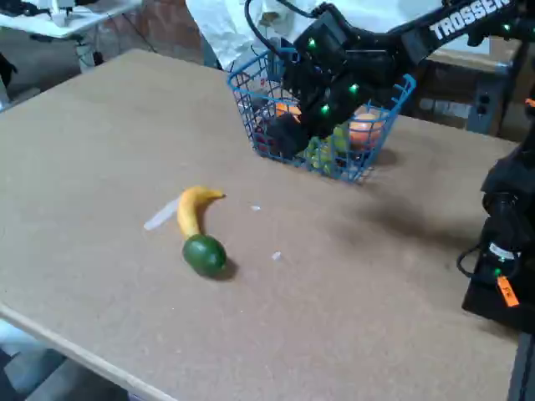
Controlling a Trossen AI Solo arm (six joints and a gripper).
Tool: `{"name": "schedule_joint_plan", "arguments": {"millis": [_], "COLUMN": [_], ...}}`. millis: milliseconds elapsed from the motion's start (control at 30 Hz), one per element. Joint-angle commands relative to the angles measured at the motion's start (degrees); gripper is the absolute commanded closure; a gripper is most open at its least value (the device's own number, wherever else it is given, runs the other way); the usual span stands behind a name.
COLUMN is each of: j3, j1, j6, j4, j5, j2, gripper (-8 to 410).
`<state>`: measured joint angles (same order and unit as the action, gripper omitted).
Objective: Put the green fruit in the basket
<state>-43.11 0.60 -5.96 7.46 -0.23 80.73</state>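
In the fixed view, the green fruit (204, 254) lies on the counter (351, 301) at near left, touching the lower end of a yellow banana (192, 210). The claw (288, 134) is well apart from it, far and to the right, held up in front of the blue basket (251, 92) that holds an orange fruit (366, 127) and green grapes (326, 150). Its dark fingers blur together, so I cannot tell whether it is released or clenched.

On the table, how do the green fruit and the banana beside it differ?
The green fruit is dark green; the banana is yellow. The green fruit is a short, rounded oval; the banana is longer, slim and curved. The green fruit lies nearer the table's front edge; the banana stretches away from it toward the blue wire basket. Shared: both lie on the bare tabletop outside the basket, end to end and apparently touching.
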Motion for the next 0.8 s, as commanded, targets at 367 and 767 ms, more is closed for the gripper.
{"name": "schedule_joint_plan", "arguments": {"millis": [367, 767], "j3": [-0.04, -0.04], "j1": [0.02, 0.0], "j6": [-0.02, -0.98], "j4": [0.02, -0.24], "j5": [-0.28, -0.5], "j2": [-0.02, -0.13], "gripper": [182, 182]}}
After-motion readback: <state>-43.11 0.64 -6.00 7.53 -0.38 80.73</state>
